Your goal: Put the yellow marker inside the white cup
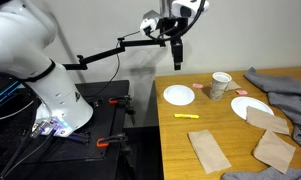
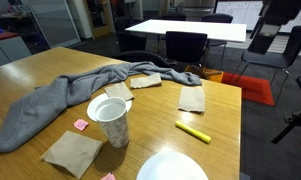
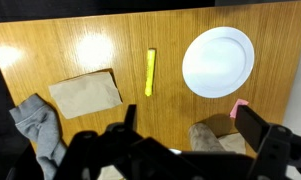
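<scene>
Two fingers of the gripper (image 1: 177,62) are pointing straight down, high over the wooden table (image 1: 170,135) in an exterior view, too small there to judge their gap. Well below them and nearer the camera, the yellow marker (image 1: 187,116) is lying flat on bare wood. The white cup (image 1: 221,85) is standing upright off to one side of the fingers, near a white plate (image 1: 178,95) and well apart from the marker.

In an exterior view that is showing the fingers at the top right, the cup (image 2: 110,118) is standing with its mouth up beside a grey cloth (image 2: 60,100), and the marker (image 2: 193,131) is lying apart from it, near a tan paper bag (image 2: 192,97).

In the wrist view the fingers (image 3: 270,145) are spreading wide and gripping nothing. The marker (image 3: 149,72) is lying well beyond the fingertips, roughly in line with the gap, between the plate (image 3: 218,61) and a paper bag (image 3: 85,93).
</scene>
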Tool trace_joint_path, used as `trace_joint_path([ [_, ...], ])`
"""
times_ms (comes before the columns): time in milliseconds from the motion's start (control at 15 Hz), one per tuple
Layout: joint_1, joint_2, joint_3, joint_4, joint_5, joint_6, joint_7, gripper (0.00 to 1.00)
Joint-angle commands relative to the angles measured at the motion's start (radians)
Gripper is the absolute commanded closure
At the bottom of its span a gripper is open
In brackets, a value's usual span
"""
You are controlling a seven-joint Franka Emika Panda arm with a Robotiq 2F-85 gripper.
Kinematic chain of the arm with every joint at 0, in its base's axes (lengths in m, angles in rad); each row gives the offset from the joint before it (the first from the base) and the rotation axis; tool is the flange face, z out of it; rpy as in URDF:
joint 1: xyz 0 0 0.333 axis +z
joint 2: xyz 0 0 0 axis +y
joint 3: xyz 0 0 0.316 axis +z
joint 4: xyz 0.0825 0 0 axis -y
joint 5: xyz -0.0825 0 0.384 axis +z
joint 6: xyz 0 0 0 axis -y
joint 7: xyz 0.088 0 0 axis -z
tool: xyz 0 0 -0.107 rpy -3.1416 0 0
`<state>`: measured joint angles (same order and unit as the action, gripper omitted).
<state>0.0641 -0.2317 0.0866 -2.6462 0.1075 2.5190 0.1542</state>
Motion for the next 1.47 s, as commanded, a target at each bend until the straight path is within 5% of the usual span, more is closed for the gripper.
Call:
trace_joint_path([
  [0, 0.011, 0.134, -0.009, 0.036, 0.029, 0.079, -0.032, 0.00],
  [1400, 0.064, 0.655, -0.089, 0.242, -0.138, 0.242, 0.095, 0.00],
])
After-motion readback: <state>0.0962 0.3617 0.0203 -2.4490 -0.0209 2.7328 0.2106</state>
